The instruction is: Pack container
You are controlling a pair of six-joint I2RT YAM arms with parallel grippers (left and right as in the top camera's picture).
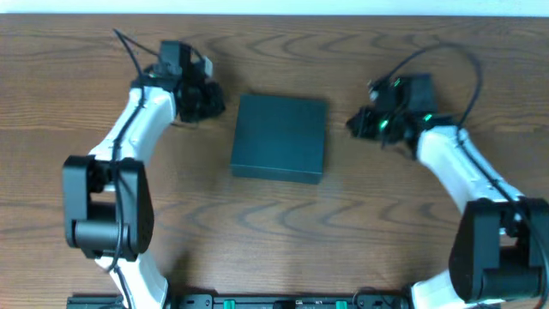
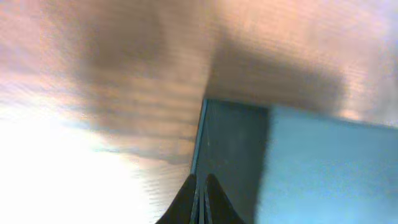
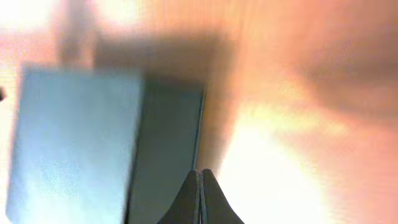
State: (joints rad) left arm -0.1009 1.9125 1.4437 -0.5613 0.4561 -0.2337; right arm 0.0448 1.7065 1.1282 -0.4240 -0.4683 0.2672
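The container (image 1: 280,136) is a dark teal-black rectangular box lying flat and closed at the middle of the wooden table. It shows blurred in the left wrist view (image 2: 311,168) and in the right wrist view (image 3: 93,143). My left gripper (image 1: 210,103) hangs just left of the box's far left corner, fingers together and empty (image 2: 200,186). My right gripper (image 1: 356,124) hangs just right of the box's right side, fingers together and empty (image 3: 200,180). Neither touches the box.
The wooden table (image 1: 274,215) shows no other objects. The arm bases stand at the front left (image 1: 107,215) and the front right (image 1: 497,249). A white strip runs along the far edge.
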